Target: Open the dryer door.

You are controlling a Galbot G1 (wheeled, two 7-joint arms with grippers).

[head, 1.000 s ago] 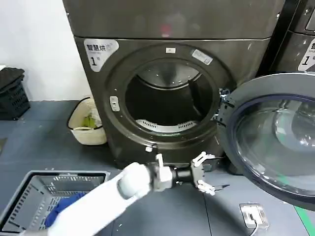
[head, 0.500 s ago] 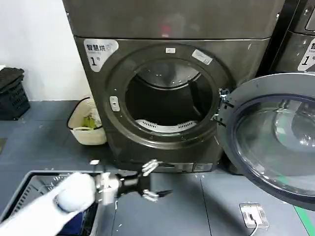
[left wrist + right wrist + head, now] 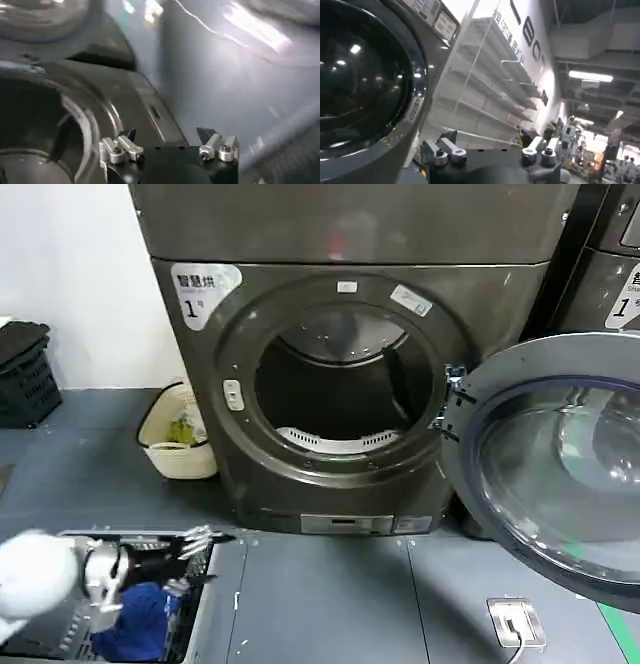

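Facing the dryer [image 3: 340, 384], with its round drum mouth gaping dark in the middle of the head view. Finding the dryer door [image 3: 560, 474] swung wide to the robot's right, hanging on its hinge just beside the mouth, inner side turned toward the camera and well clear of the front panel. Judging the task as good as done, with nothing left to pull and, at most, the arms to park.

Noting the basket [image 3: 212, 614] low at the robot's left. Placing the left gripper [image 3: 195, 552] [image 3: 170, 147] over the basket's rim, near a blue cloth [image 3: 140, 634] and well apart from the door, fingers spread and gripping nothing. Reading the right gripper [image 3: 490, 152] in its wrist view as spread too and empty, beside a dark chrome-ringed glass.

Failing to tell which machine that glass belongs to. Losing the door's far edge and lower rim past the frame. Making out no handle or latch on it. Seeing little inside the drum beyond a pale ribbed strip at the bottom. Struggling with the blurred left arm.
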